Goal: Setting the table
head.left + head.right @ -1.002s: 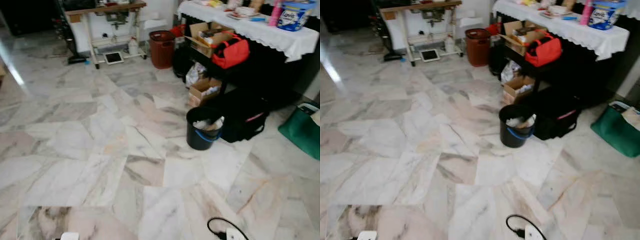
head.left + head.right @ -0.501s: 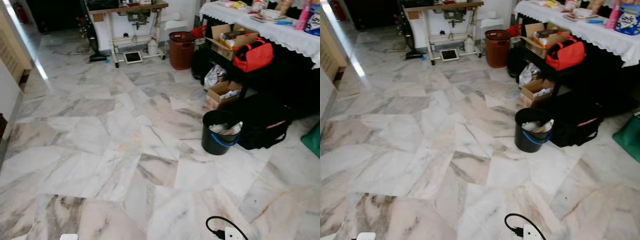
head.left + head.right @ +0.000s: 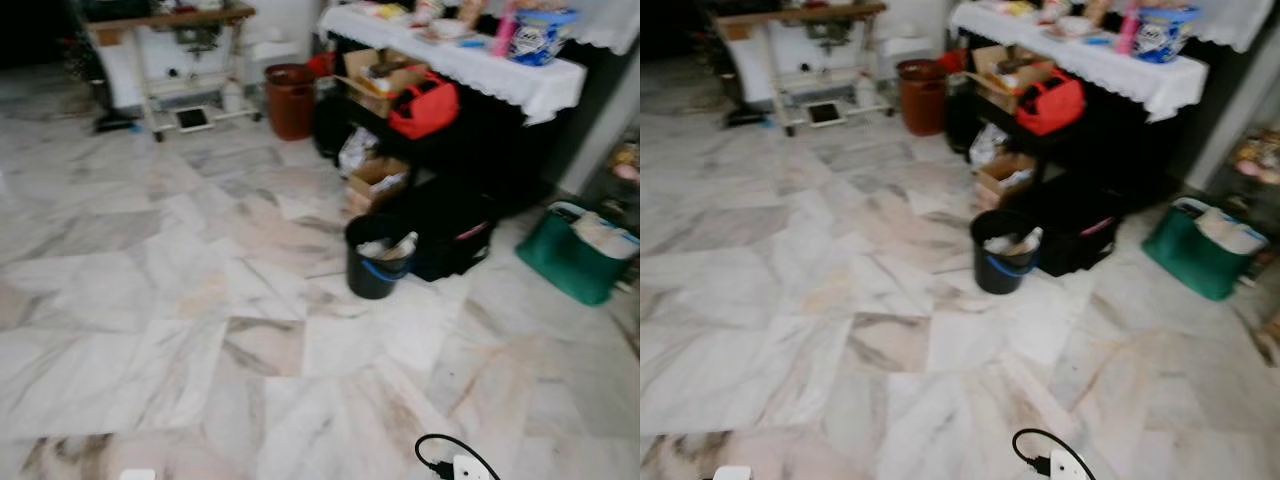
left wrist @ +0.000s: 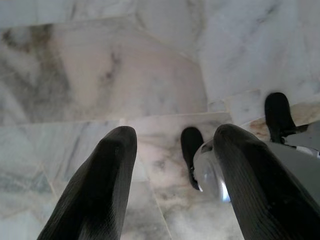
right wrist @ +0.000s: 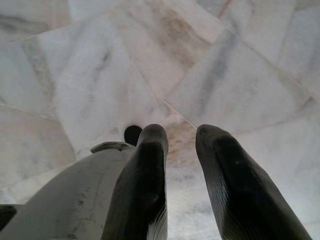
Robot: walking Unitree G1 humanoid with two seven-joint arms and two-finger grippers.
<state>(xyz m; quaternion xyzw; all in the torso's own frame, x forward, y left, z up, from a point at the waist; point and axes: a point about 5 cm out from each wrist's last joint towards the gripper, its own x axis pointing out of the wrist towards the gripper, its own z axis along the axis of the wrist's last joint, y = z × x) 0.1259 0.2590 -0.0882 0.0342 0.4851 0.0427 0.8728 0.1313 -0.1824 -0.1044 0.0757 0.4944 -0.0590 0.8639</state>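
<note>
The table (image 3: 470,62) with a white lace-edged cloth stands at the far right, across the marble floor. On it sit a blue and white tub (image 3: 540,35), a pink bottle (image 3: 503,35) and a plate (image 3: 445,30). My left gripper (image 4: 175,137) hangs over the floor tiles, open and empty. My right gripper (image 5: 181,132) also points down at the floor, its fingers a little apart with nothing between them. Both are far from the table.
A black bucket (image 3: 375,258), a black bag (image 3: 450,235), cardboard boxes (image 3: 378,180) and a red bag (image 3: 425,105) crowd the table's near side. A green bag (image 3: 570,262) lies right; a brown bin (image 3: 290,100) and a stand (image 3: 170,50) are behind. A cable with plug (image 3: 450,462) is on my own body.
The camera has swung to the right, so the whole scene has shifted left and the green bag has come into view. The picture is slightly blurred. Nothing on the floor itself has moved.
</note>
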